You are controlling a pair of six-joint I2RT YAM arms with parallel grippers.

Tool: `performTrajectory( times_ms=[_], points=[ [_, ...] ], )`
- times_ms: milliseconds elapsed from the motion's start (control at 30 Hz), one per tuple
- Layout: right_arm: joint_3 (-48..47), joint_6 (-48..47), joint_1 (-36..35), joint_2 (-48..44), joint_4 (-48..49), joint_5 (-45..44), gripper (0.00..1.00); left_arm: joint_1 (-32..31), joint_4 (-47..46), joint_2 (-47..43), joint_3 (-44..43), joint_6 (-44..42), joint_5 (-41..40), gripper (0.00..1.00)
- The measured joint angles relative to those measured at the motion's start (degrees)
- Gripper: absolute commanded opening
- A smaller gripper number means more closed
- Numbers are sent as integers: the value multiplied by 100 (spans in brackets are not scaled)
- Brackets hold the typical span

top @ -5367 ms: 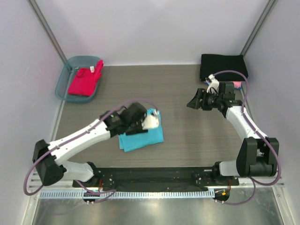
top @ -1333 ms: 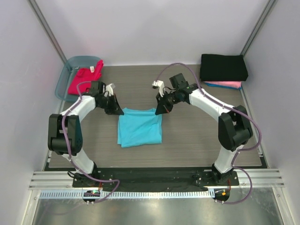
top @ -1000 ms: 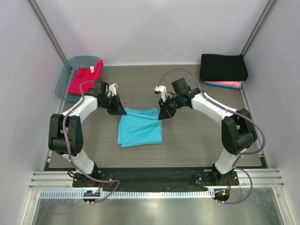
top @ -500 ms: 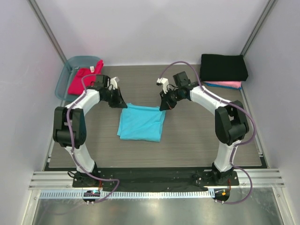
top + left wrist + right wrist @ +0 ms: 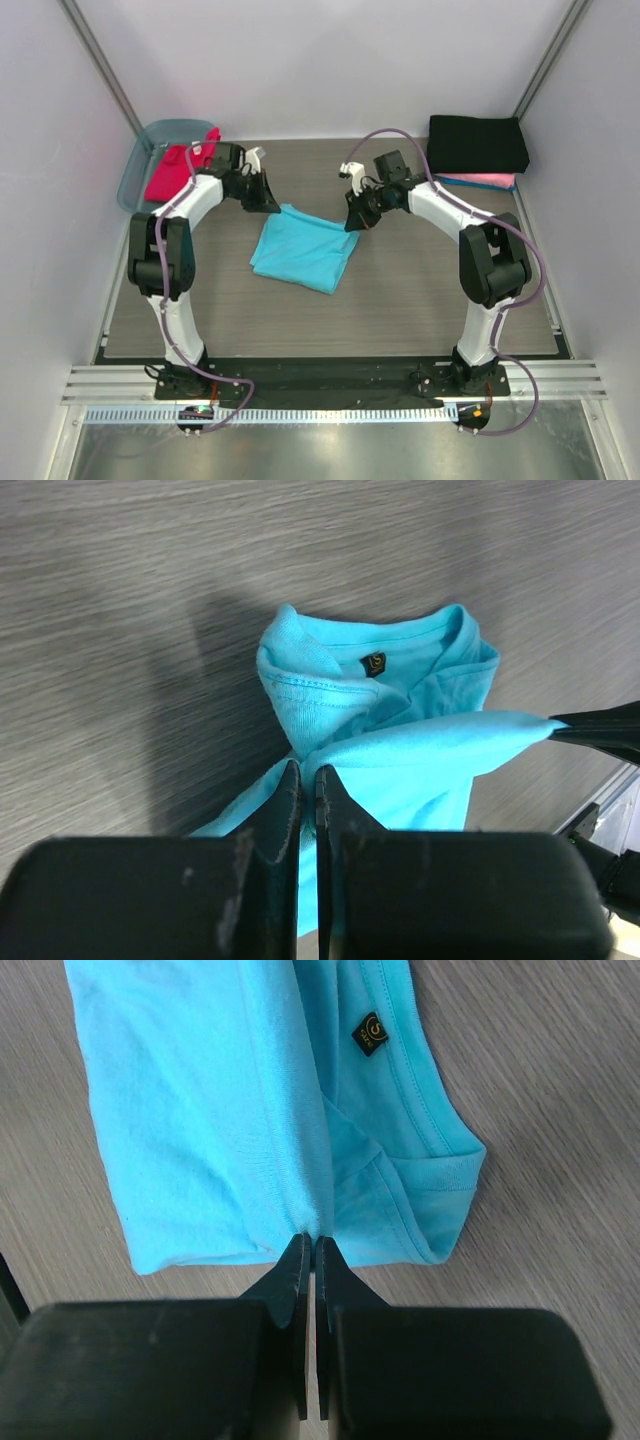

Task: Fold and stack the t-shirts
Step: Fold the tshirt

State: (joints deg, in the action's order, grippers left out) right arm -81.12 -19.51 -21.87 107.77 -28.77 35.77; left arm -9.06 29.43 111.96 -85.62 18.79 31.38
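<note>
A folded turquoise t-shirt (image 5: 302, 250) hangs slanted over the table's middle, its far edge lifted. My left gripper (image 5: 274, 205) is shut on its far left corner, and my right gripper (image 5: 351, 222) is shut on its far right corner. In the left wrist view the cloth (image 5: 400, 740) bunches at the pinched tips (image 5: 308, 772), with a small dark neck label (image 5: 373, 664) showing. The right wrist view shows the shirt (image 5: 200, 1110) pinched at the tips (image 5: 308, 1242). A black t-shirt (image 5: 477, 143) lies folded on a pink one (image 5: 482, 181) at the back right. A red-magenta t-shirt (image 5: 180, 172) lies in the tub.
A translucent blue-grey plastic tub (image 5: 136, 170) stands at the back left corner. Grey walls close in the table on three sides. Both arm bases sit on the black rail (image 5: 330, 372) at the near edge.
Both grippers have moved toward the back of the table with the turquoise t-shirt's far corners. The shirt has been dragged back, slanted, and its far edge lifted.
</note>
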Motion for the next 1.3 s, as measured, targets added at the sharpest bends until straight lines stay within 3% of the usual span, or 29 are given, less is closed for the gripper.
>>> performTrajectory(
  times_ms=[267,767,1067,1300],
  points=[
    [-35,153,7,-133,-122,28,1,-31,63,-437,372,17,96,0],
    [1753,308,-767,-2481,-610,310,1,-33,125,-2754,2365,387,638,0],
    [2273,431,-802,-3233,-863,374,1,-35,398,-3993,3506,837,944,0],
    [2284,461,-809,-3462,-927,372,1,59,527,-4238,3626,964,1021,0]
  ],
)
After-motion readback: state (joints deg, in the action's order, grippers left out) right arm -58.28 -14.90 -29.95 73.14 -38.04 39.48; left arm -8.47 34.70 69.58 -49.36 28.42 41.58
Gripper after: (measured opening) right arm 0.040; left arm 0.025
